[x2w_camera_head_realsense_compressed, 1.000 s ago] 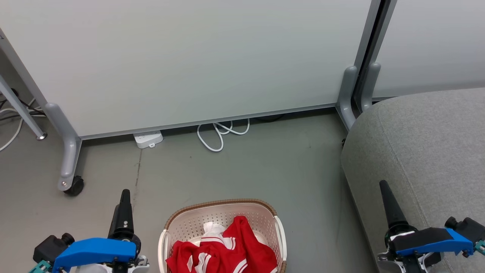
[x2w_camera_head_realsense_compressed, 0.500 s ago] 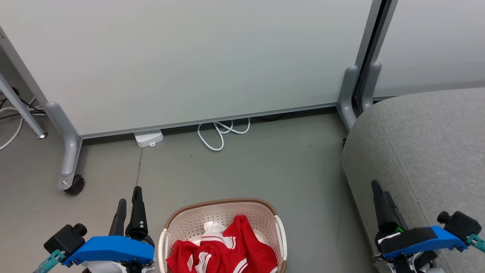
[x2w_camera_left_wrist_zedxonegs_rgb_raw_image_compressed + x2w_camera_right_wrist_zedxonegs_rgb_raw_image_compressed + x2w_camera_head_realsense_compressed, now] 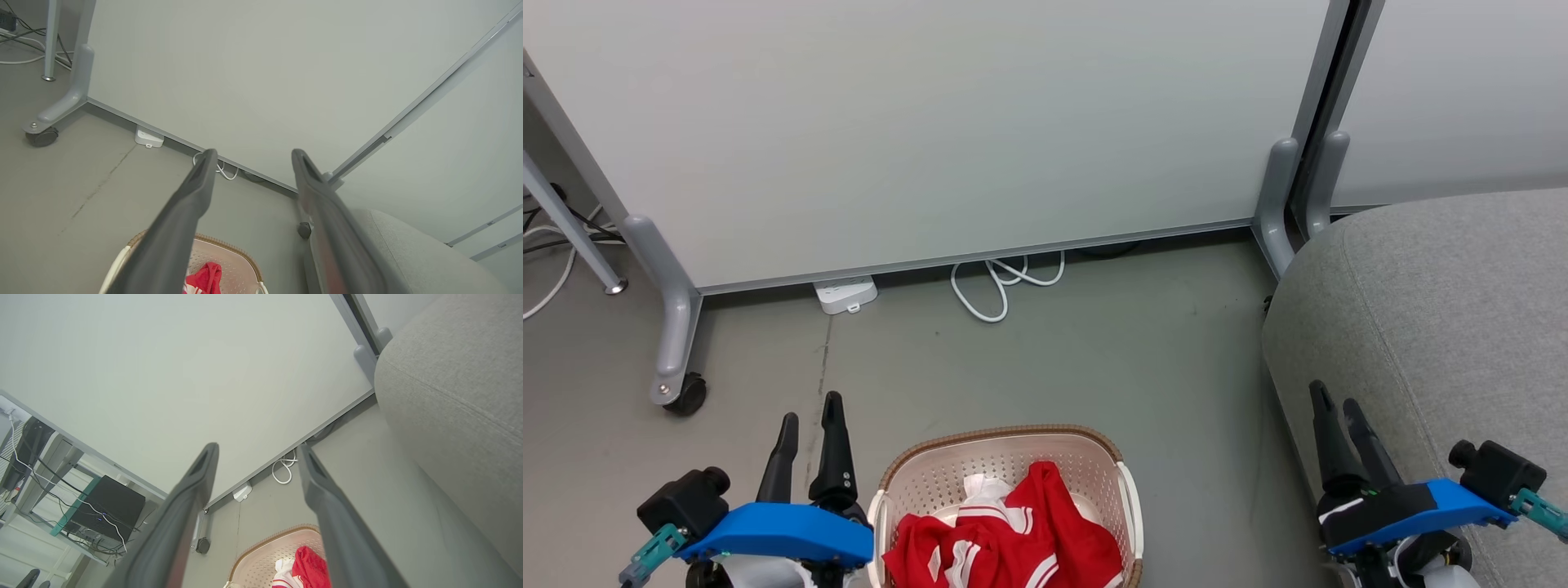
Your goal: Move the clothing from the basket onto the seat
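— Right below your head, what lies closest?

— Between my arms, the basket (image 3: 1005,431) stands on the grey floor (image 3: 1094,359) with its brown rim up. The clothing (image 3: 1029,539) is heaped inside it, red with white stripes, and a white piece shows at the far side of the heap.

— And your tools?

— My left tool (image 3: 810,408) hovers just left of the basket. Its two dark fingers are apart, point away from me and hold nothing. My right tool (image 3: 1332,394) is well off to the right and shows against the left edge of the seat (image 3: 1445,310), with its fingers likewise spread and empty. Neither tool touches the clothing.

— Where is the seat from the basket?

— To the right of it and apart, with a strip of bare floor between them. It is a big grey cushion with a rounded edge and a stitched seam.

— Farther out?

— Past the basket, a white power strip (image 3: 846,294) and a looped white cable (image 3: 996,286) lie on the floor at the foot of a pale partition panel (image 3: 947,122). The panel's grey leg ends in a black caster (image 3: 690,396) on the left. A second panel (image 3: 1462,98) stands behind the seat.
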Robot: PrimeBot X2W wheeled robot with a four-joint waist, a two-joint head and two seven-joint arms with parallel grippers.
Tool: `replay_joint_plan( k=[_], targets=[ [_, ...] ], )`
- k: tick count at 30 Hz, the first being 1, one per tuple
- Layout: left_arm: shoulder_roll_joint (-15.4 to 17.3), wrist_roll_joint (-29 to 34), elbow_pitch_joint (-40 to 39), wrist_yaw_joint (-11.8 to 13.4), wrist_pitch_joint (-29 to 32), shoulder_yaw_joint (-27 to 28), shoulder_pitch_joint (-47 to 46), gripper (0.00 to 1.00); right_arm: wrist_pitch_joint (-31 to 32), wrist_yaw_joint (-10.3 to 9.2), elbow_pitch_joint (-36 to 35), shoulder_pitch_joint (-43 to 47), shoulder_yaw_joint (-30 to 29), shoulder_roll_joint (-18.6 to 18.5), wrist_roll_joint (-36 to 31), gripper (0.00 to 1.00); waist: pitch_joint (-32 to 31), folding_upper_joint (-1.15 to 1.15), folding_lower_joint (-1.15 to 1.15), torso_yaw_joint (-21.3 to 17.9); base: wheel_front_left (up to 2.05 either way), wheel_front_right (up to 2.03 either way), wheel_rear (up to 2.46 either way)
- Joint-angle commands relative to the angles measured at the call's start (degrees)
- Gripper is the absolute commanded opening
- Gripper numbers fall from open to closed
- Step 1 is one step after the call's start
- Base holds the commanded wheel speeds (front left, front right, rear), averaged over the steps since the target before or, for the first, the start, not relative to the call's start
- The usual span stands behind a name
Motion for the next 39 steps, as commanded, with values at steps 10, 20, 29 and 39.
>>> replay_joint_plan(
  k=[10,20,29,39],
  targets=[
    [0.5,7.1,0.2,0.4,-2.1,-1.4,-1.4,1.00,-2.1,0.10,0.4,-1.8,1.0,-0.5,-6.9,1.00,-0.2,0.00,0.00,0.1,0.00,0.00,0.00],
    [0.5,11.6,0.7,1.0,-3.6,-2.5,-1.5,1.00,-3.3,0.11,0.8,-2.0,1.5,-0.6,-12.9,1.00,-0.5,0.00,0.00,0.3,0.00,0.00,0.00],
    [0.5,15.2,1.5,1.6,-4.8,-2.9,-1.4,1.00,-4.2,0.13,0.8,-1.9,1.3,-0.6,-18.2,1.00,-0.7,0.00,0.00,0.4,0.00,0.00,0.00],
    [0.5,18.2,3.4,2.0,-6.0,-3.5,-1.7,1.00,-5.0,0.13,0.8,-1.9,1.4,-0.6,-23.6,1.00,-0.9,0.00,0.00,0.4,0.00,0.00,0.00]
  ],
)
